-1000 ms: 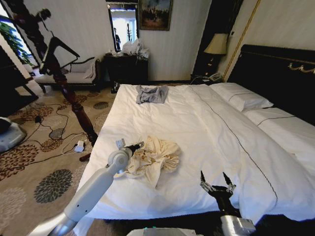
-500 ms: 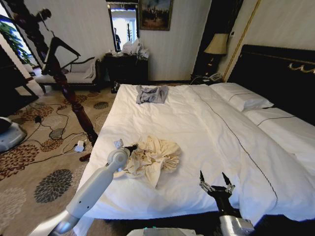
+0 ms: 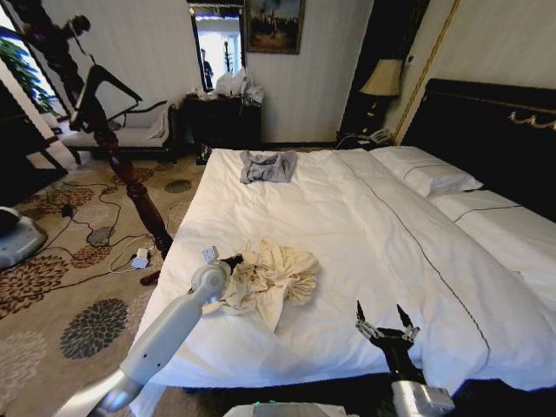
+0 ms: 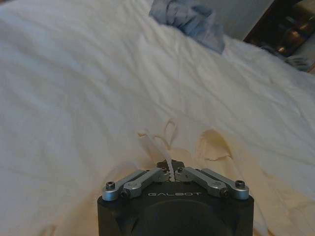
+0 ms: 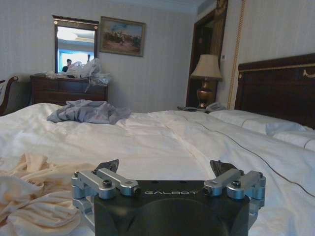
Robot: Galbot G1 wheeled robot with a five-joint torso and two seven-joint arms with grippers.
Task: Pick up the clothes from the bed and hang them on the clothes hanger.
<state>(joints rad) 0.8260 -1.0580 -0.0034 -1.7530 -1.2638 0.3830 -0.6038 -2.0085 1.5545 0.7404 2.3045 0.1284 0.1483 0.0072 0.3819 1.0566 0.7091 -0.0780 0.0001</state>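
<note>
- My left gripper [image 3: 233, 261] sits at the far-left edge of the cream garment [image 3: 271, 280], fingers pressed together, pinching a thin strip of its fabric; left wrist view shows the pale strip [image 4: 166, 164] caught between the closed fingertips.
- Garment lies crumpled in a heap on the bed [image 3: 347, 226], near-left part of the white duvet, close to the bed's left edge. In right wrist view it shows as cream folds [image 5: 34, 196] low on the duvet.
- My right gripper [image 3: 382, 323] hovers over the near edge of the bed, right of the garment & well apart from it, fingers spread wide, holding nothing. Right wrist view: both dark fingertips [image 5: 109, 165] stand apart above the duvet.
- Smaller grey garment [image 3: 268, 166] lies on the far part of the bed, well apart from the cream one; also seen in left wrist view [image 4: 189, 22] & right wrist view [image 5: 88, 111].
- Black hanger [image 3: 102, 85] hangs on a dark wooden stand [image 3: 130, 178] on the patterned carpet, left of the bed.
- White pillows [image 3: 426, 169] lie against the black headboard [image 3: 486, 130] on the right side.
</note>
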